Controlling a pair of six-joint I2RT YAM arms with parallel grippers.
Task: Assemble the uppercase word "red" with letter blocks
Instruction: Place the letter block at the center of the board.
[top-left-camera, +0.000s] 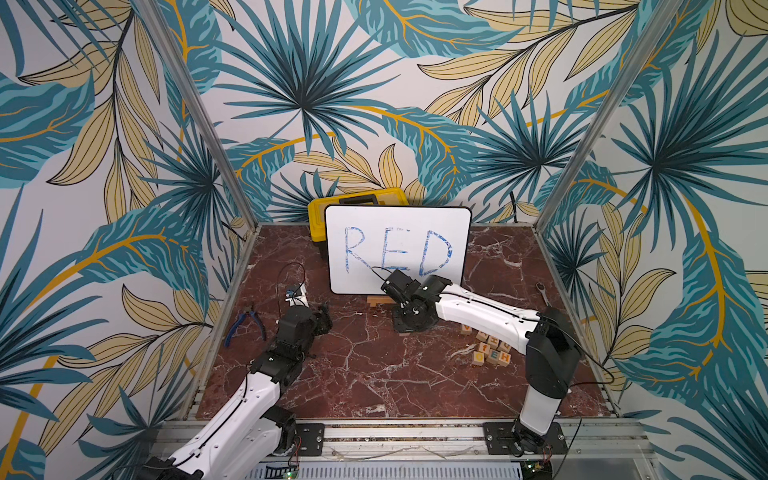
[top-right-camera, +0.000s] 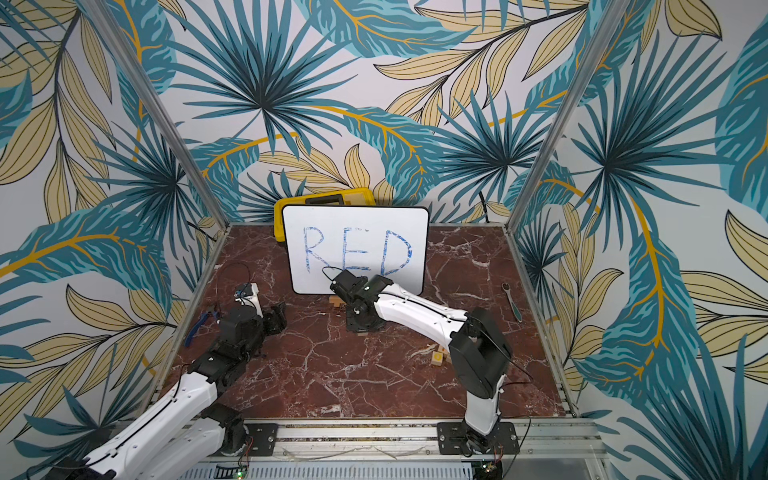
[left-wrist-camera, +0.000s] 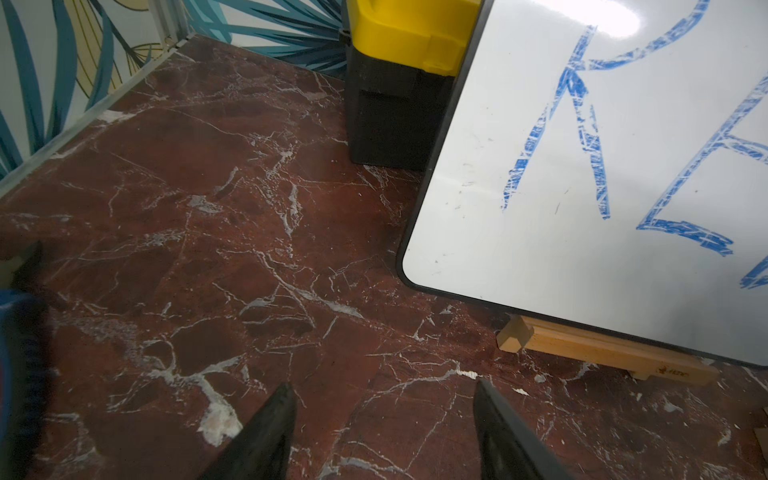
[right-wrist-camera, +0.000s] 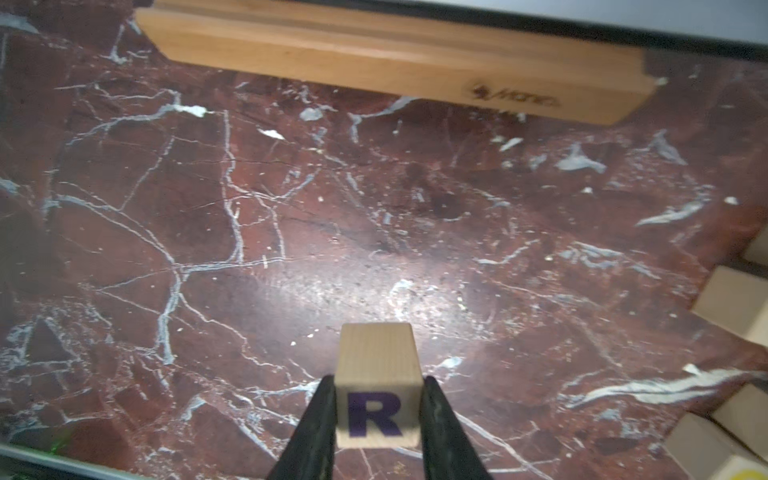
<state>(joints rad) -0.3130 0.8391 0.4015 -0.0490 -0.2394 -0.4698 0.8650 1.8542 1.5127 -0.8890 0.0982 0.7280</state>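
My left end effector (left-wrist-camera: 382, 386) hangs over the table (left-wrist-camera: 208, 208), jaws apart and empty. My right end effector (right-wrist-camera: 378, 380) is clamped on the R block (right-wrist-camera: 376, 357), in front of the wooden stand (right-wrist-camera: 374, 50). I judge R's placing is in hand. Next I set it down letter-up, leaving room rightward for E and D from the block pile (top-left-camera: 492, 349).

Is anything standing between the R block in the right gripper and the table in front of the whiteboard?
Nothing visible. The table ahead of the R block, held in the right gripper, is bare up to the wooden stand. The other blocks lie off to one side.
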